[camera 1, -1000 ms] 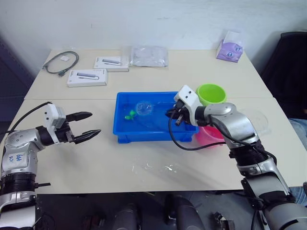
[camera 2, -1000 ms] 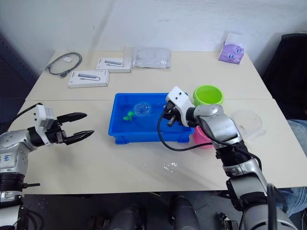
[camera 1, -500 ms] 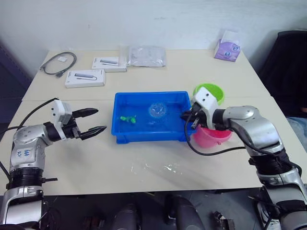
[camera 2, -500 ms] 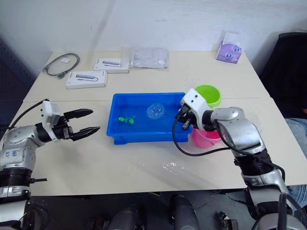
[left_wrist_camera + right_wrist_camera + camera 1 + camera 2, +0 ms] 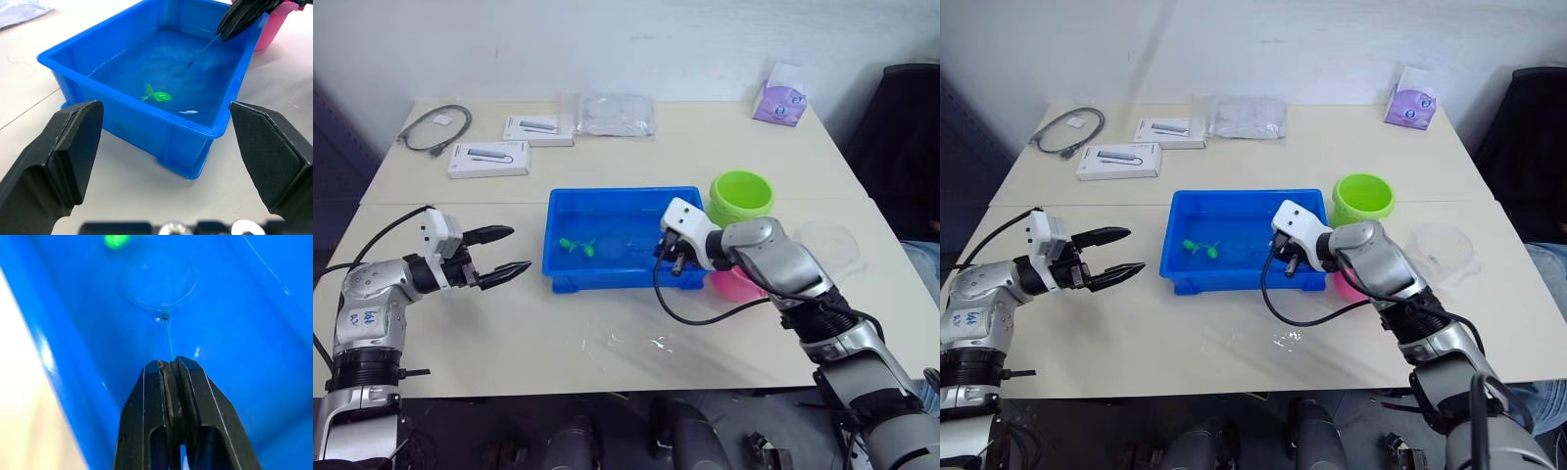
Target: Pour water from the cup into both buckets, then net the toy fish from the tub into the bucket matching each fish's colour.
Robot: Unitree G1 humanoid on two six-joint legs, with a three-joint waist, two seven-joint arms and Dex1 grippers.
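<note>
The blue tub (image 5: 607, 276) sits mid-table holding water, with a green toy fish (image 5: 578, 245) swimming near its left end. My right gripper (image 5: 171, 363) hangs over the tub's right end, shut on the net's thin handle (image 5: 168, 338). The net's pale hoop (image 5: 161, 281) is down in the water, short of the fish (image 5: 116, 240). The lime green bucket (image 5: 742, 196) stands behind the tub's right end, and the pink bucket (image 5: 744, 286) is partly hidden by my right forearm. The clear cup (image 5: 832, 240) is at the far right. My left gripper (image 5: 517, 249) is open, left of the tub.
At the back of the table lie a grey cable (image 5: 435, 127), two white boxes (image 5: 489, 159), a clear bag (image 5: 615, 113) and a purple tissue pack (image 5: 780, 103). Spilled water (image 5: 646, 343) glistens in front of the tub. A black chair (image 5: 906, 147) stands at the right.
My right gripper has swung left from beside the pink bucket back over the tub, and the net hoop has dropped into the water. The left arm has barely moved.
</note>
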